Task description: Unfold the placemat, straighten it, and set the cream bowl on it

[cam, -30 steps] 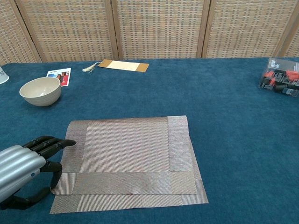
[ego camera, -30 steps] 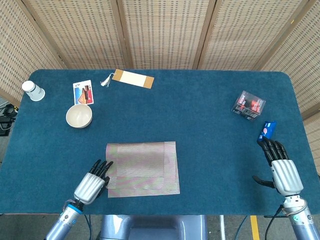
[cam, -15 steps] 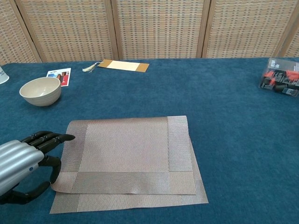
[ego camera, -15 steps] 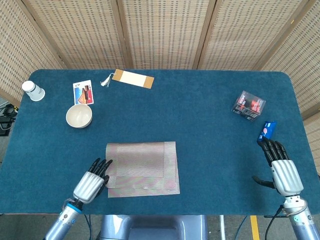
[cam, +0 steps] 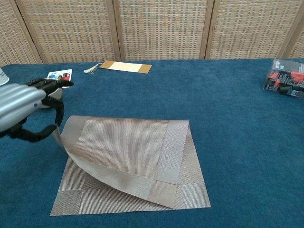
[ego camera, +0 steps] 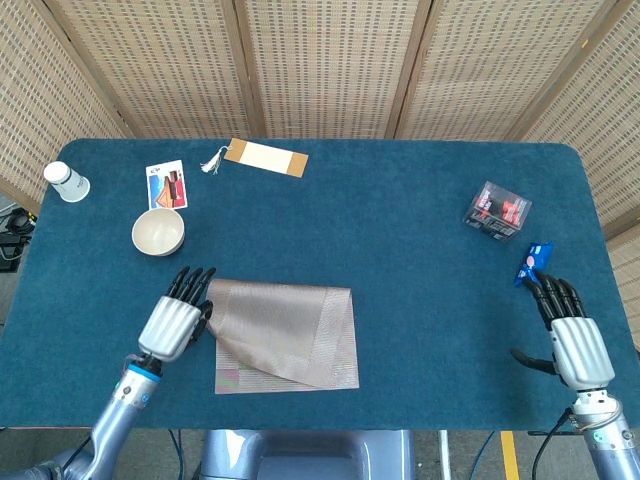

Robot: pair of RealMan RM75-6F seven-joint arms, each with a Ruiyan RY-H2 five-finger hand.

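The brown woven placemat (ego camera: 300, 335) lies folded near the table's front edge. Its top layer is raised at the left corner, and the lower layer shows beneath it (cam: 133, 156). My left hand (ego camera: 178, 315) pinches that raised corner between thumb and fingers, held above the table (cam: 23, 107). The cream bowl (ego camera: 158, 232) stands upright behind the mat to the left, just beyond my left hand. In the chest view the hand mostly hides the bowl. My right hand (ego camera: 576, 338) hovers at the front right with fingers straight and apart, holding nothing.
A white cup (ego camera: 67, 181) and a picture card (ego camera: 166, 185) sit at the far left. A tan tag with a tassel (ego camera: 266, 158) lies at the back. A clear box with red contents (ego camera: 497, 211) and a small blue packet (ego camera: 535, 262) are on the right.
My left hand took hold of the top layer's near-left corner and lifted it up and back toward the bowl. The right hand barely moved.
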